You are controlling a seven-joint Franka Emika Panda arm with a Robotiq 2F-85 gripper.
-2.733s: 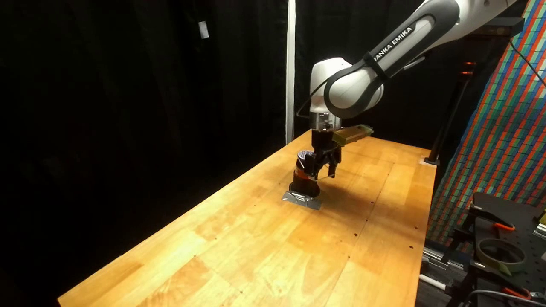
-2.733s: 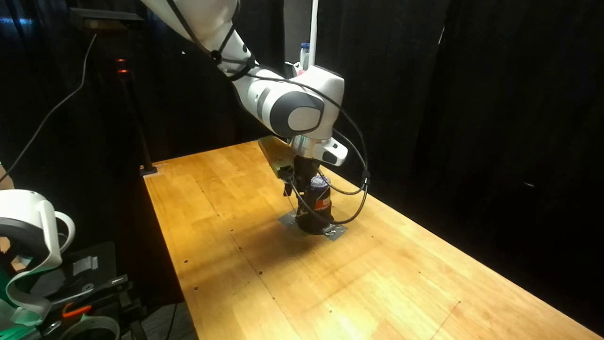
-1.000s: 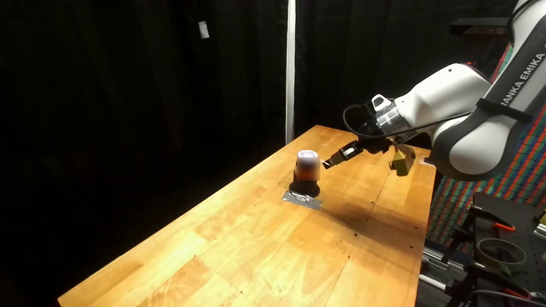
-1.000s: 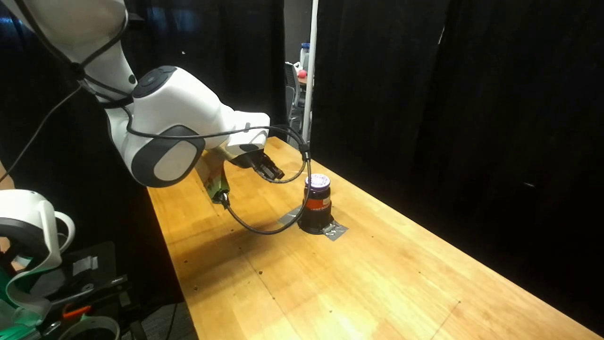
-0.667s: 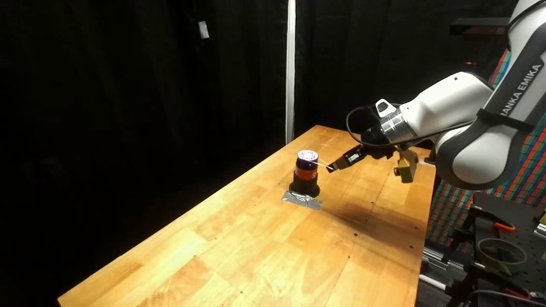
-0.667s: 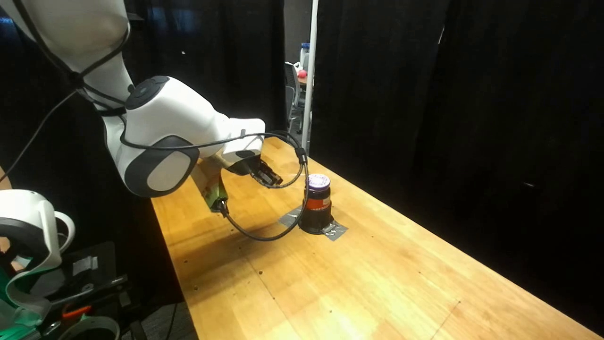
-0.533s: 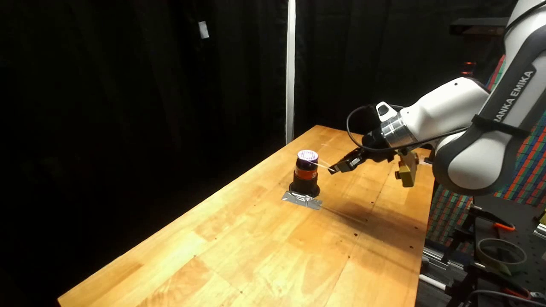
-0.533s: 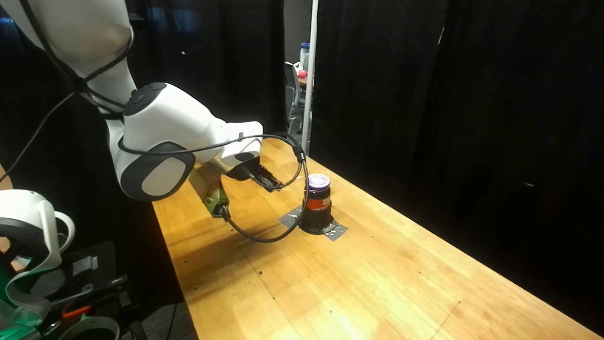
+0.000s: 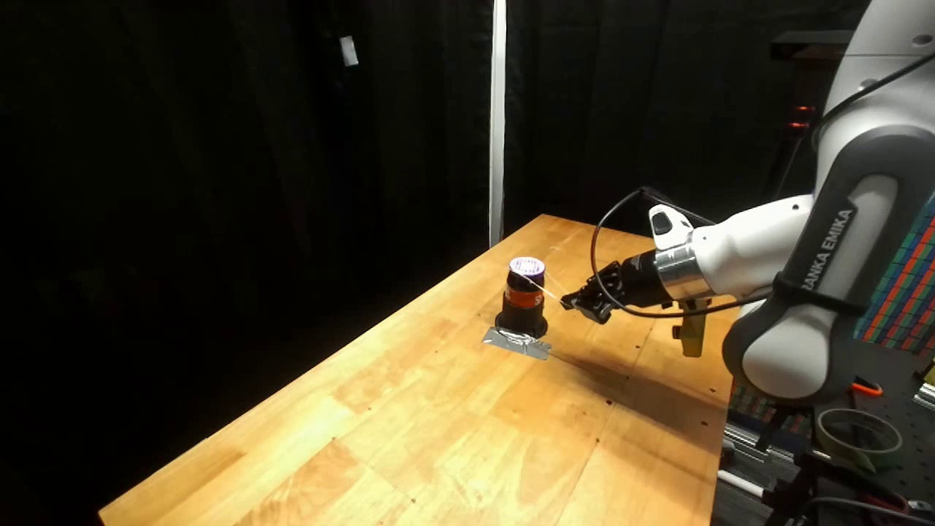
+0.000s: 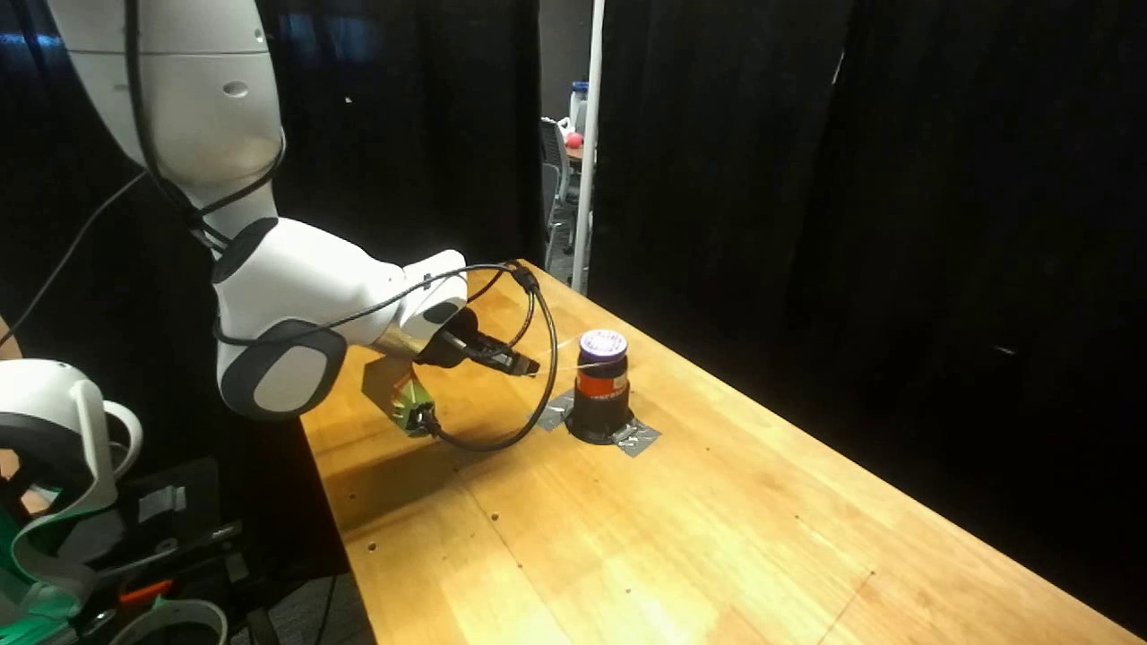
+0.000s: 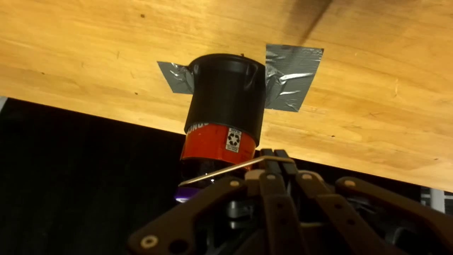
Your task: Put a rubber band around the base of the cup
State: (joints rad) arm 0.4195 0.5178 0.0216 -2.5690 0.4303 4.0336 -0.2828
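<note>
The jaws of the gripper (image 11: 275, 154) stood together in the wrist view, a thin seam between the tips, and the rubber band (image 11: 226, 170) passed across both. From there it stretched to the upper part of the cup (image 11: 216, 142), just under the purple lid (image 10: 603, 344). In both exterior views the cup stood upright on the table (image 9: 467, 409), near but apart from the gripper, grey tape (image 9: 517, 343) at its foot.

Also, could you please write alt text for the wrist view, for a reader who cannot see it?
A band runs from the closed gripper across the upper part of the cup, near its purple top. The view is upside down: the cup's black base rests on a wooden table at the top, with grey tape on both sides.
</note>
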